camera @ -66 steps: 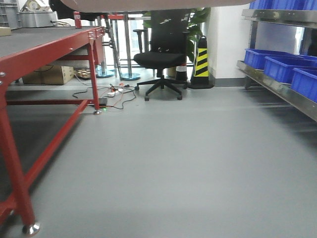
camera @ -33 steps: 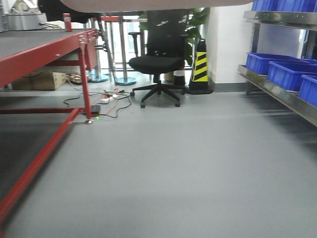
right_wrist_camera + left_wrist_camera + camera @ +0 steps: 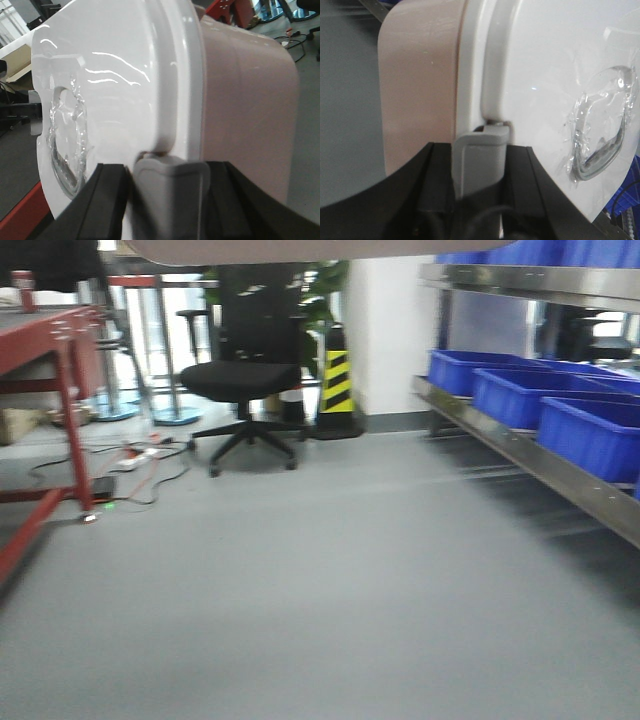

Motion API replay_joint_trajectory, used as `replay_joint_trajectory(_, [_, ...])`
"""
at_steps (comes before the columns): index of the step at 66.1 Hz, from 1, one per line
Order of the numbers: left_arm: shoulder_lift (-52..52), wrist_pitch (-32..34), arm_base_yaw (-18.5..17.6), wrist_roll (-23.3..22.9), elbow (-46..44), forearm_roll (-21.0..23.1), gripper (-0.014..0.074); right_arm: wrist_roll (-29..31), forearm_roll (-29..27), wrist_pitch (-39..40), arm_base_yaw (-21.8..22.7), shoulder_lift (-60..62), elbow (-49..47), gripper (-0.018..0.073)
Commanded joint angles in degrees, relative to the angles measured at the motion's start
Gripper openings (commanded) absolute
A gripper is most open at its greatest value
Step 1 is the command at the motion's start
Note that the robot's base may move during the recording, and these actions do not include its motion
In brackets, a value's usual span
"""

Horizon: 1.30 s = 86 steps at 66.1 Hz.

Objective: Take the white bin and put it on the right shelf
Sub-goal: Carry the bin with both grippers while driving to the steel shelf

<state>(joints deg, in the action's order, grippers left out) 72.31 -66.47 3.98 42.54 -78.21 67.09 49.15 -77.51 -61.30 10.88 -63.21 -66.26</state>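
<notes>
The white bin (image 3: 545, 60) hangs between both arms, pale pinkish body and white lid with a recessed handle under crinkled film (image 3: 600, 130). My left gripper (image 3: 480, 150) is shut on the grey latch at one end of the bin. At the other end of the bin (image 3: 125, 85), my right gripper (image 3: 167, 172) is shut on that end's grey latch. In the front view only the bin's underside (image 3: 300, 250) shows along the top edge. The right shelf (image 3: 520, 455), a steel rack, runs along the right side with a second level (image 3: 530, 280) above.
Blue open bins (image 3: 590, 430) fill the rack's lower level. A red-framed table (image 3: 50, 340) stands at the left edge. A black office chair (image 3: 245, 370), a striped cone (image 3: 337, 380) and floor cables (image 3: 130, 455) lie ahead on the grey floor.
The front view has swung to the right: the red table slid toward the left edge and the steel rack with blue bins now fills more of the right side.
</notes>
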Motion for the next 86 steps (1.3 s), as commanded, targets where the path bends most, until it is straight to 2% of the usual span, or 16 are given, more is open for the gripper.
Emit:
replay_joint_trajectory(1, [-1.8,-8.5,-1.7,1.2,-1.8,6.3,-0.0118,0.8,-12.3,-11.5,-1.5,2.1,-2.2,0.0069])
replay_joint_trajectory(86, [-1.8,-8.4,-1.7,1.2,-1.8,6.3,-0.0118,0.8,-12.2,-11.4,-1.5,2.1,-2.2,0.0069])
